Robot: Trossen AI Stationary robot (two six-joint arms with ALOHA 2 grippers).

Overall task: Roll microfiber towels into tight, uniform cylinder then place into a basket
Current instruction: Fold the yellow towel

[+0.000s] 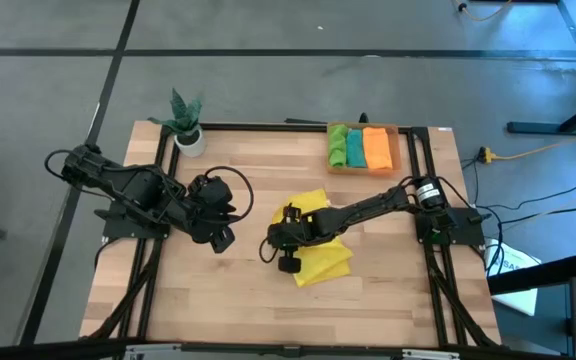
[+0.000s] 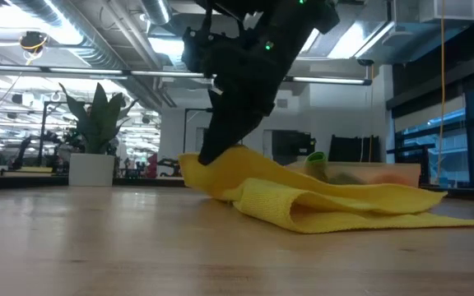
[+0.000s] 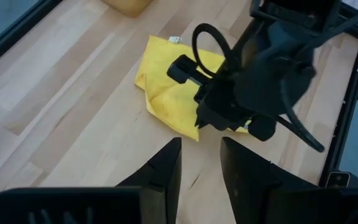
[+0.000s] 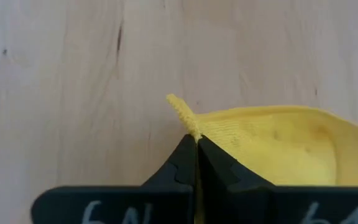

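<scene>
Both arms matte black, jointed, looped black cables. Right claw (image 4: 196,163): wedge fingers, white markings. Left claw (image 3: 201,169): same fingers.

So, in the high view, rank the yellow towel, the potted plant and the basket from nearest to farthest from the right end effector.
1. Yellow towel: pinched in the right end effector, mid-table.
2. Basket: far-right side, holding three rolled towels.
3. Potted plant: far-left corner.
The basket is nearer than the plant.

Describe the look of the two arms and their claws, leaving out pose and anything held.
Both arms are dark, nearly black, jointed segments with black cables looping beside the wrists. The left claw has two flat, tapering black fingers. The right claw has matching black fingers with stepped inner edges, and pale printed characters on its body. The right arm's base joint has a silvery band.
</scene>
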